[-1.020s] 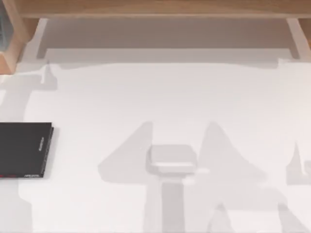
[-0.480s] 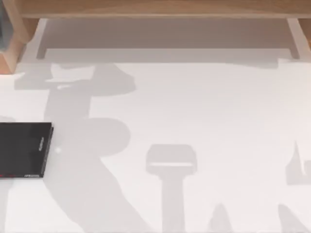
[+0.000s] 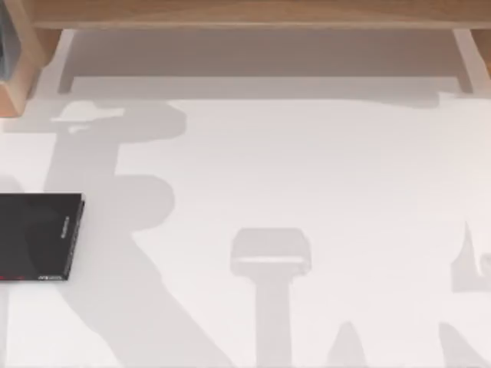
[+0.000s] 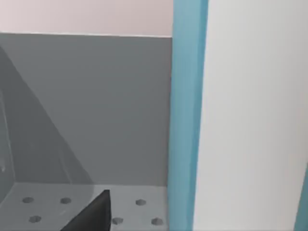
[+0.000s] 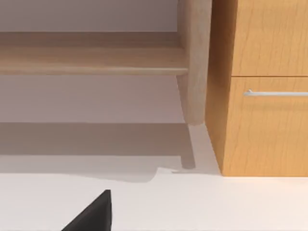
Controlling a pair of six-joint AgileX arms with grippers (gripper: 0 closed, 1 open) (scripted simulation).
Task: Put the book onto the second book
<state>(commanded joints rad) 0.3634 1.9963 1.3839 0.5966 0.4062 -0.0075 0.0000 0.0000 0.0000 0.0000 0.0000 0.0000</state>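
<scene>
Top view: the second book [image 3: 37, 236], thin, flat and black with pale lettering along its spine edge, lies on the white table [image 3: 307, 169] at its left edge. Left wrist view: the book [image 4: 186, 115] shows as an upright teal-blue band beside a white face, close to the camera. I cannot tell either gripper's finger state.

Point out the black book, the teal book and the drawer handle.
black book [image 3: 34, 234]: top view, middle of its flat cover, at the table's left edge.
teal book [image 4: 185, 120]: left wrist view, on its teal-blue cover edge beside the white pages.
drawer handle [image 5: 276, 93]: right wrist view, on the metal bar across the wooden front.
</scene>
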